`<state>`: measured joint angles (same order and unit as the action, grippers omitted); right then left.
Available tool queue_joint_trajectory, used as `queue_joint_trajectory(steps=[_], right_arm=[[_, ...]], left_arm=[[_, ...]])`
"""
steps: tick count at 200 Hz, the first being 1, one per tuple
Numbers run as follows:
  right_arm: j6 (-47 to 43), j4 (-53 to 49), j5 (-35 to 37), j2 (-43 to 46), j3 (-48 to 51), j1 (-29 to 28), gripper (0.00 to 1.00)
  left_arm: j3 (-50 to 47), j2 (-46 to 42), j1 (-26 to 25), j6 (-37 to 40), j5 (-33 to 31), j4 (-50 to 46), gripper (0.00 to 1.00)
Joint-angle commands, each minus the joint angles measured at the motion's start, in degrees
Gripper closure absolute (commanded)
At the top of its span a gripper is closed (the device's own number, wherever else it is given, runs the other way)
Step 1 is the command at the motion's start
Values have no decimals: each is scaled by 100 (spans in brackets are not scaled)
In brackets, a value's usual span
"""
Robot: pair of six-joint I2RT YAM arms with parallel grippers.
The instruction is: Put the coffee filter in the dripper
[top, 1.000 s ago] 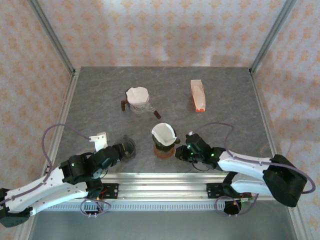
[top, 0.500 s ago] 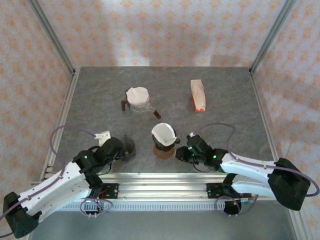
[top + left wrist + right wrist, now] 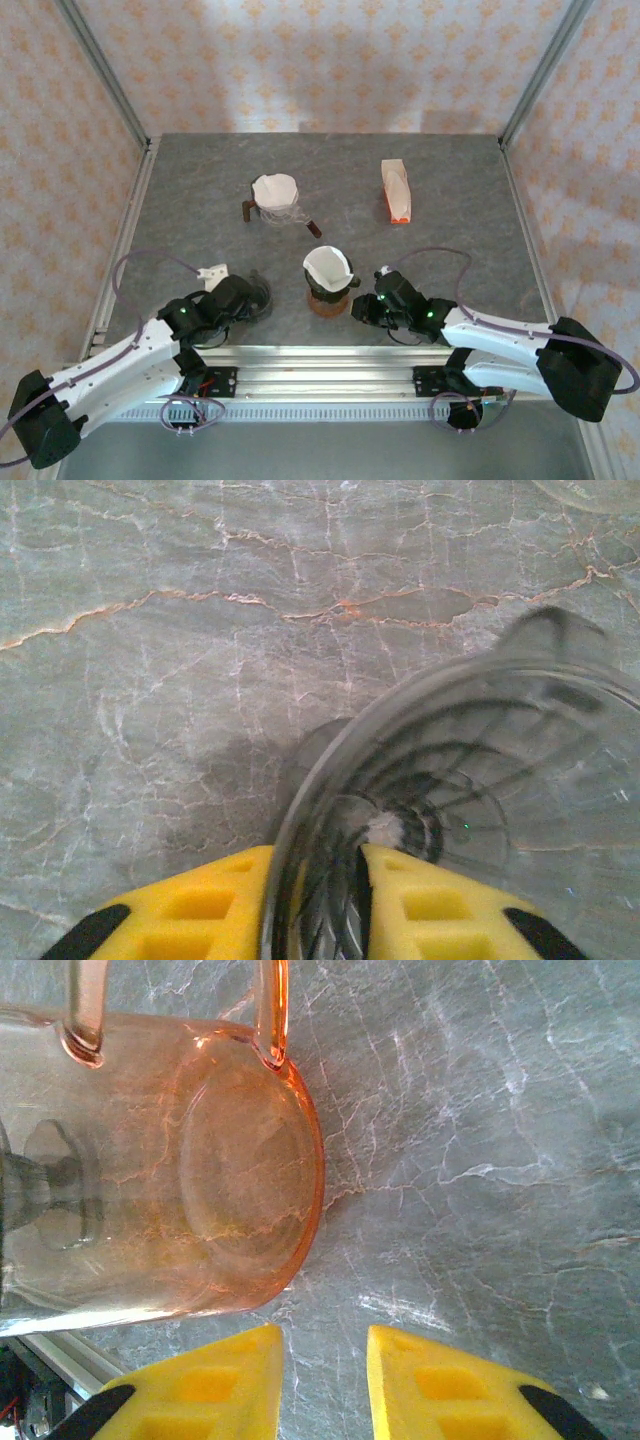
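Left gripper (image 3: 315,865) closing around clear ribbed dripper's rim (lower frame); right gripper (image 3: 325,1350) fingers apart below smooth amber glass cup (image 3: 200,1170). Veined grey stone tabletop (image 3: 460,210), orange-patterned walls (image 3: 330,60).

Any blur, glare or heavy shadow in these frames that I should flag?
Left wrist: the clear dripper has a blurred far edge, the table is sharp, and a dim shadow lies to the dripper's left. Right wrist: the orange glass mug looks soft, marble veins showing through it. Top external: even light, no harsh glare.
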<state>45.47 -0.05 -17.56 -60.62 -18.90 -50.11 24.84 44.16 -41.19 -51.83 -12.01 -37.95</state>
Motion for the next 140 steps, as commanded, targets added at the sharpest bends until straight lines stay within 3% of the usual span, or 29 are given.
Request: queue_joint_trajectory(steps=[1, 52, 140], right_arm=[[69, 5, 135, 103, 76, -34, 71], [109, 155, -13, 69, 86, -34, 70], [392, 1872, -701, -908, 137, -12, 75]], left_arm=[[-58, 57, 58, 98, 8, 124, 81], [18, -30, 81, 139, 159, 76, 100], [276, -432, 80, 67, 524, -251, 100]])
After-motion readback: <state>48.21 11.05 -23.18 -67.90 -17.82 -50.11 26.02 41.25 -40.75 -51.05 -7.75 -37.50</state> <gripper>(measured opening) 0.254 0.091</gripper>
